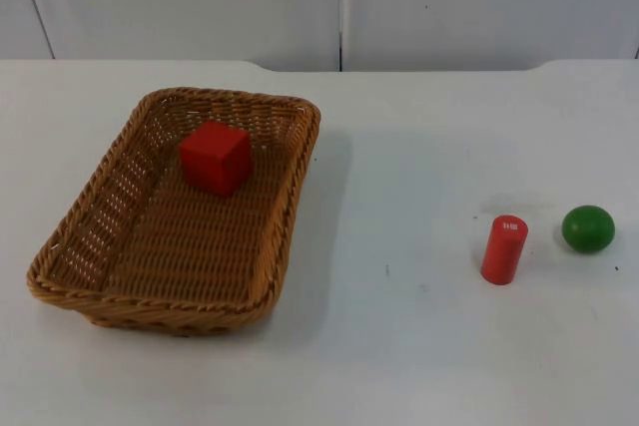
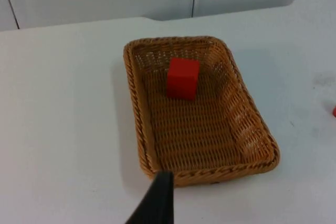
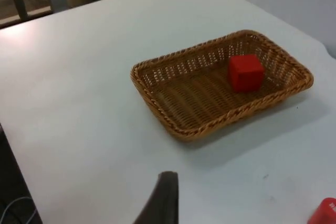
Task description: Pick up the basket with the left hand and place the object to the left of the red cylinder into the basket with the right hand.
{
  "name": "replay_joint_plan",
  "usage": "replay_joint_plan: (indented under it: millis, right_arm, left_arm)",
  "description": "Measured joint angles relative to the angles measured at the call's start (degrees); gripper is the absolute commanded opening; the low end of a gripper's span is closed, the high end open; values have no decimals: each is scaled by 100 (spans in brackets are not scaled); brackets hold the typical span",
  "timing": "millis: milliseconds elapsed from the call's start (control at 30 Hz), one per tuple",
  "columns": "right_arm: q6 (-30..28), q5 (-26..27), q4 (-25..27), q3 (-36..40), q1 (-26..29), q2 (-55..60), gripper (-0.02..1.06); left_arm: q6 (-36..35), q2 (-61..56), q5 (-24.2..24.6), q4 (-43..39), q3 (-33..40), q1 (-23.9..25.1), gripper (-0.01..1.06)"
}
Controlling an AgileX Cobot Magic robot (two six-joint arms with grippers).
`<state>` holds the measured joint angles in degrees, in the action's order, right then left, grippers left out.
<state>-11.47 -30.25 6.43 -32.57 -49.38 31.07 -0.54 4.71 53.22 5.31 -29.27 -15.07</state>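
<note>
One object already sits in the basket (image 1: 175, 212): the red cube (image 1: 215, 157), lying against its far end wall, well left of the red cylinder (image 1: 504, 249). Judging by that, the placing part looks done, since nothing now lies on the surface (image 1: 399, 346) between basket and cylinder. The basket itself rests flat on the surface, so it is either set back down or was never lifted; I cannot say which. Just right of the cylinder lies a green ball (image 1: 588, 228), apart from it and not part of the job. The left claw (image 2: 157, 203) hangs near the basket's closer short rim, the right claw (image 3: 164, 200) farther off; whether either is open or closed I cannot tell.
</note>
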Motion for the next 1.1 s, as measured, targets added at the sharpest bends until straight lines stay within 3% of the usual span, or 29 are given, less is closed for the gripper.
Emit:
replay_joint_plan:
  millis: [500,767,1100]
  right_arm:
    - [298,-1132,-33,0,0,-1653,81]
    - [408,-1695,-72,0,0,-2244,81]
    - [1060,-2352,-643,0,0,-2832,81]
  left_arm:
    - [-42,-443,761,-576,-38,0,89]
    - [-42,-443,808,-620,29,0,89]
    - [-42,-443,808,-631,55,0,89]
